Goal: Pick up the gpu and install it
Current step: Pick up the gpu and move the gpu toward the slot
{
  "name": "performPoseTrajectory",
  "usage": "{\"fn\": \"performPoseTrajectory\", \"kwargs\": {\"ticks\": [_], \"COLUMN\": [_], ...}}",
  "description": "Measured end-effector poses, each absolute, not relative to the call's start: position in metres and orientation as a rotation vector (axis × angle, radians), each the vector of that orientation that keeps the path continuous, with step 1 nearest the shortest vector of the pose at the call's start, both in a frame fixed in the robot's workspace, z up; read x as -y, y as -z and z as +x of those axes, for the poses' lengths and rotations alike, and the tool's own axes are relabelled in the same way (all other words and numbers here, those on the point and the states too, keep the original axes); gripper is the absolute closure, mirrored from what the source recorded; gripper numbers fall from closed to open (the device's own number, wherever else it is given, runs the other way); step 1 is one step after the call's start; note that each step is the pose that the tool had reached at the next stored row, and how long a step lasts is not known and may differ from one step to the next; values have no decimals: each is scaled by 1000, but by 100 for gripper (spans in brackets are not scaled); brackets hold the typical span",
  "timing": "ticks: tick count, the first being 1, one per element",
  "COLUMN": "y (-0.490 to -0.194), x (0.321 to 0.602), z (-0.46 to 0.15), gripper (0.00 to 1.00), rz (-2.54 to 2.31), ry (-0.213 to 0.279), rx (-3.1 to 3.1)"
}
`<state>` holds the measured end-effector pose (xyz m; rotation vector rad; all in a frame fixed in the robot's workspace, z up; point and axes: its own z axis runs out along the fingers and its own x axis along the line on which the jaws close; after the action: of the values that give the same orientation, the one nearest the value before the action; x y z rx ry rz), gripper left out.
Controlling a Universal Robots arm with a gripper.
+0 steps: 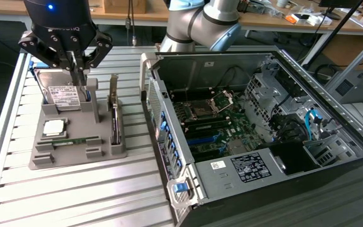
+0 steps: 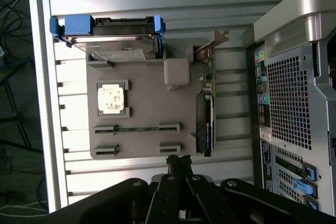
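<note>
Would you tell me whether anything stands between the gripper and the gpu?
Nothing covers the gpu, which stands upright in the tray. The gripper hangs over the hard drive; only the tray's grey post stands between the gripper and the gpu.

A grey tray [image 1: 74, 157] on a slatted metal table [image 1: 74, 198] carries a silver hard drive [image 1: 64, 97] standing in blue rails, a square processor chip [image 1: 54, 126] and a thin memory stick [image 1: 74, 140], beside an open computer case [image 1: 194, 71].
</note>
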<state>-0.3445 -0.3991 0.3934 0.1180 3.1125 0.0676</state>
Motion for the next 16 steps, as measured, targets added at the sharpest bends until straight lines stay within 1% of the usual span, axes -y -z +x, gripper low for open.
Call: {"fn": "performPoseTrajectory", "kwargs": {"ticks": [3,4,5,6,16], "y": [-393,-393,-393,-393,-384], "x": [399,399,399,399,399], "z": [-345,-344,-344,-345,-339], "gripper": [71,58,58,52,52], "rz": [118,118,118,118,118], "ry": [-68,-68,-68,-68,-68], "rx": [-3113,-3112,-3112,-3112,-3112]}}
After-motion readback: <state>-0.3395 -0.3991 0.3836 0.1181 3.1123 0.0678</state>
